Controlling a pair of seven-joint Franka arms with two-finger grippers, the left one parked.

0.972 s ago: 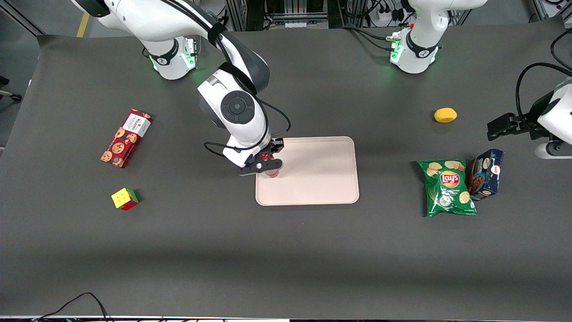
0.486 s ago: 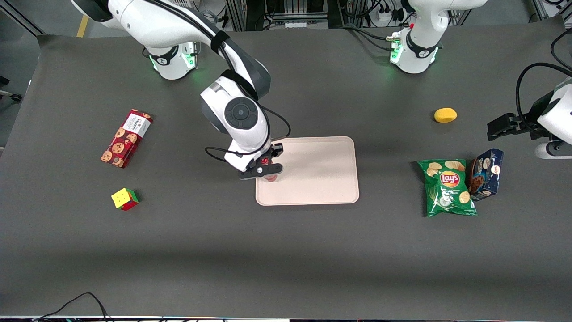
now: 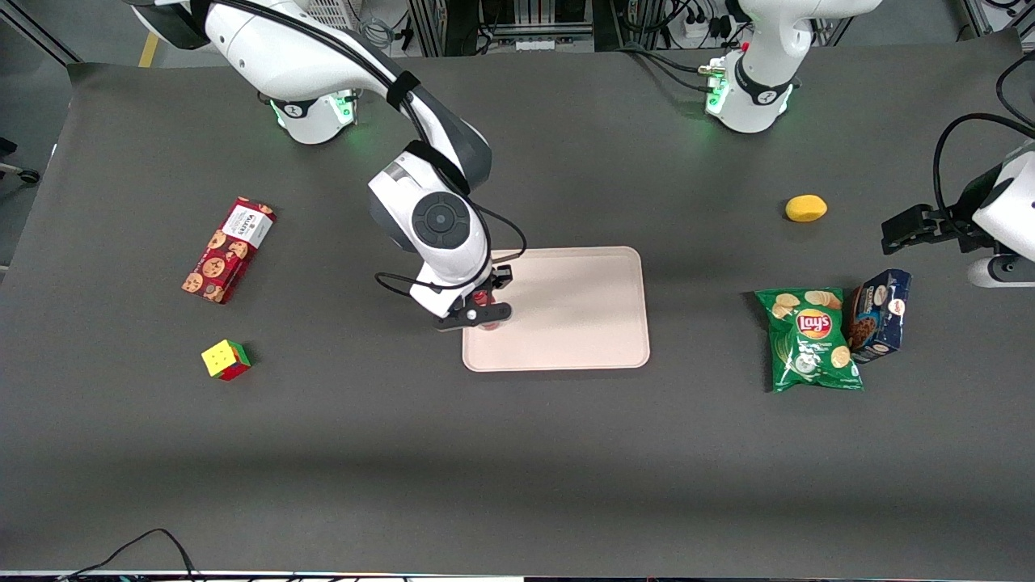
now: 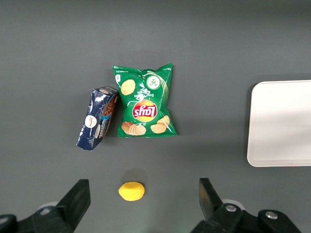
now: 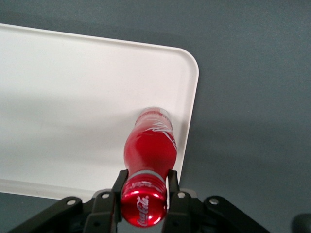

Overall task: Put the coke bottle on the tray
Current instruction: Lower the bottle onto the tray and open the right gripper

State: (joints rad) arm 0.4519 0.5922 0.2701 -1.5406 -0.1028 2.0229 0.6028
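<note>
The red coke bottle [image 5: 149,145] stands upright, its base on the pale tray [image 5: 73,97] close to the tray's rim at the working arm's end. My gripper [image 5: 144,187] is shut on the bottle's neck just under the red cap, fingers [image 5: 118,187] on both sides. In the front view the gripper [image 3: 483,311] sits over the tray's [image 3: 582,307] edge, and only a bit of the bottle [image 3: 488,325] shows under it.
A red cookie box [image 3: 228,249] and a colour cube [image 3: 226,359] lie toward the working arm's end. A green chips bag [image 3: 810,339], a blue box [image 3: 880,314] and a yellow lemon [image 3: 805,208] lie toward the parked arm's end.
My gripper has moved down and slightly nearer the front camera with the bottle, bringing its base onto the tray.
</note>
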